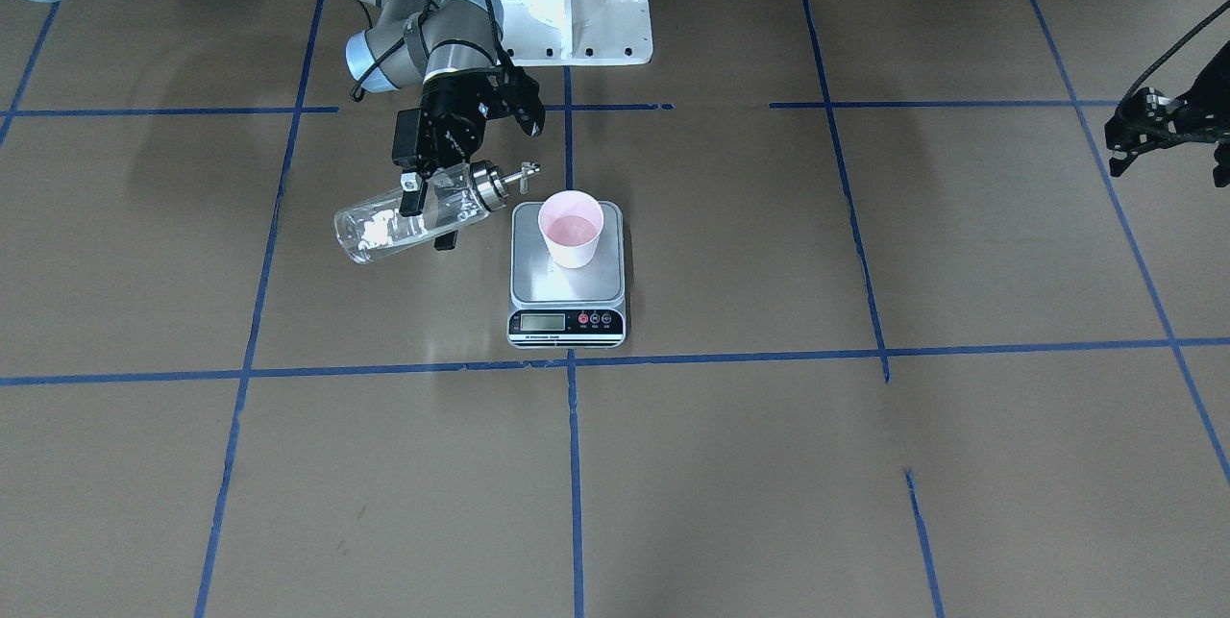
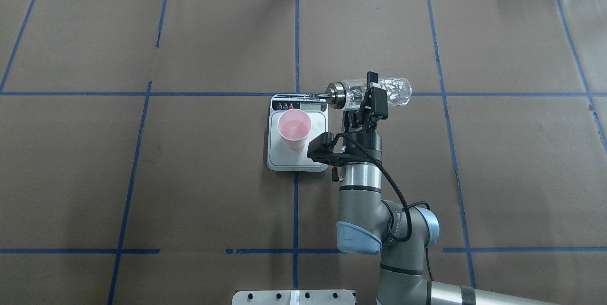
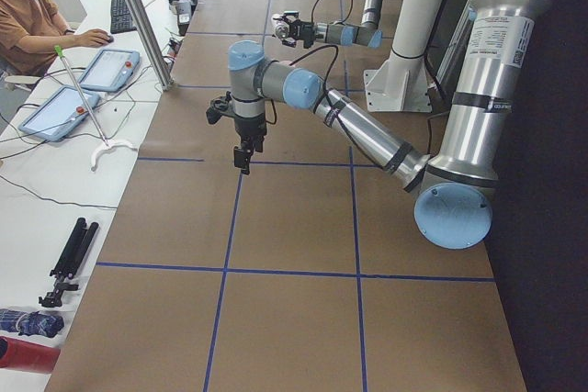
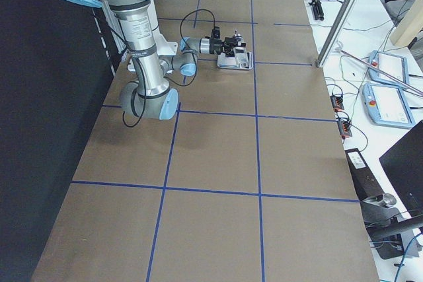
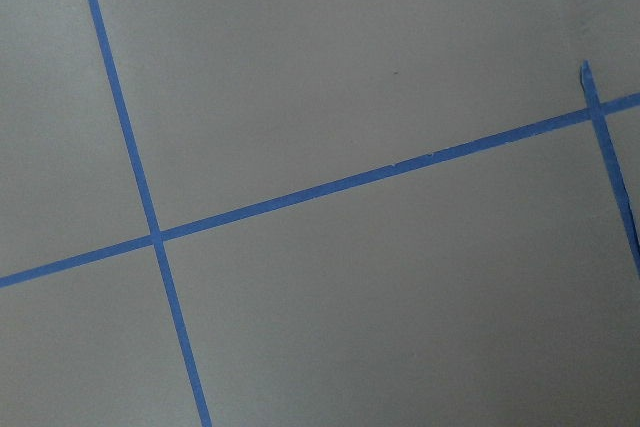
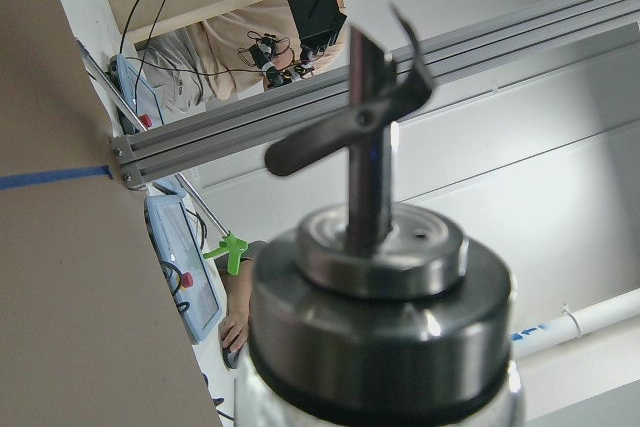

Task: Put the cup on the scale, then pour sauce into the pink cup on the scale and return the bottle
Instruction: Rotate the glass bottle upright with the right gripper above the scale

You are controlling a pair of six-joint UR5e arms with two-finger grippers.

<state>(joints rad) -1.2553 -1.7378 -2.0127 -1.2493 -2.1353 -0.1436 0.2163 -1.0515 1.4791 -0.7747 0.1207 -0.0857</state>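
clear glass is the worry here. the bottle [image 1: 370, 229] hangs above the surface [image 1: 769, 464] left of centre in the front-facing view, clenched round its body by the right pincer [image 1: 430, 219]. a smooth cylinder held on its side may slide or twist in that grip when it is turned upright. its spout looks to sit beside the rim of the cup [image 1: 571, 229], not over its mouth. any drop of sauce in the spout would therefore likely fall on the scale [image 1: 567, 296] or the brown surface. a careless swing away could also catch the rim and tip the cup, which stands on the steel platform near frame centre with liquid in it.

the bottle's long axis lies nearly level. in that view it runs from lower left to upper right, spout toward the cup, base away. in the overhead view it runs left to right, spout pointing left.

the left pincer [image 1: 1163, 123] is at the right edge, well apart. i cannot tell whether it is released.
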